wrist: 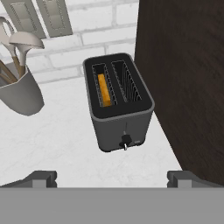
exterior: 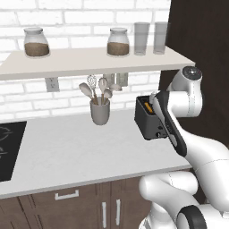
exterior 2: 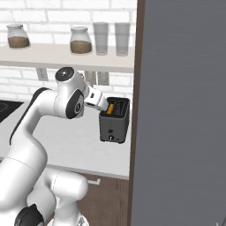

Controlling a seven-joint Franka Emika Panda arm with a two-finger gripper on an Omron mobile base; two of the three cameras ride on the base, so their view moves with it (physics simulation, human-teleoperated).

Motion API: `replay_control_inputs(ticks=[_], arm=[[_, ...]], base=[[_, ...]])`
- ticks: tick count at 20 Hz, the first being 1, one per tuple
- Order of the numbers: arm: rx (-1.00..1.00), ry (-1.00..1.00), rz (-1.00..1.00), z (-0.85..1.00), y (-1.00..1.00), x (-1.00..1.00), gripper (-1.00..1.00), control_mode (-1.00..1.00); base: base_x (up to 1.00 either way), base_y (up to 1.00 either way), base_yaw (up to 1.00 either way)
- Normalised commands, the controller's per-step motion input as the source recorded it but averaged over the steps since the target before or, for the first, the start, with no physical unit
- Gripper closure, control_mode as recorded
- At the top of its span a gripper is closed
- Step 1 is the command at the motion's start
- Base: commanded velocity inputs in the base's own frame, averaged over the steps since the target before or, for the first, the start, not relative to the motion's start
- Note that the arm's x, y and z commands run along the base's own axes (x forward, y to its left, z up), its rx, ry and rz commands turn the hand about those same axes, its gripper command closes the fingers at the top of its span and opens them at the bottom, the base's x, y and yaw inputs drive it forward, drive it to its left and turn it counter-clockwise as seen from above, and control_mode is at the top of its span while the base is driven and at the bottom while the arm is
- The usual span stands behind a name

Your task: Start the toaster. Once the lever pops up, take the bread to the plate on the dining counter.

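The dark grey toaster stands on the grey countertop, close against a tall dark panel. The bread sits down in its left slot, with just its orange-tan top edge showing. A small knob sticks out low on the front face. My gripper hovers above and in front of the toaster, open wide, with nothing between its fingertips. From the base cameras, my arm crosses in front of the toaster, and the bread shows in its slot. The plate and the dining counter are out of view.
A grey utensil cup stands left of the toaster. The tall dark cabinet panel blocks the right side. A shelf with jars and glasses hangs above the counter. A black cooktop lies far left.
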Motion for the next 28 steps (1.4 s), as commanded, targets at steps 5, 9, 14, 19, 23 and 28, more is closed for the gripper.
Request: replay_control_inputs(ticks=[5,9,14,19,23,28], arm=[[0.0,0.0,0.0,0.0,0.0,0.0,-1.0,-1.0],[0.0,0.0,0.0,0.0,0.0,0.0,-1.0,-1.0],[0.0,0.0,0.0,0.0,0.0,0.0,-1.0,-1.0],[0.0,0.0,0.0,0.0,0.0,0.0,-1.0,-1.0],[0.0,0.0,0.0,0.0,0.0,0.0,-1.0,-1.0],[0.0,0.0,0.0,0.0,0.0,0.0,-1.0,-1.0]], base=[[0.0,0.0,0.0],[0.0,0.0,0.0],[0.0,0.0,0.0],[0.0,0.0,0.0],[0.0,0.0,0.0],[0.0,0.0,0.0]])
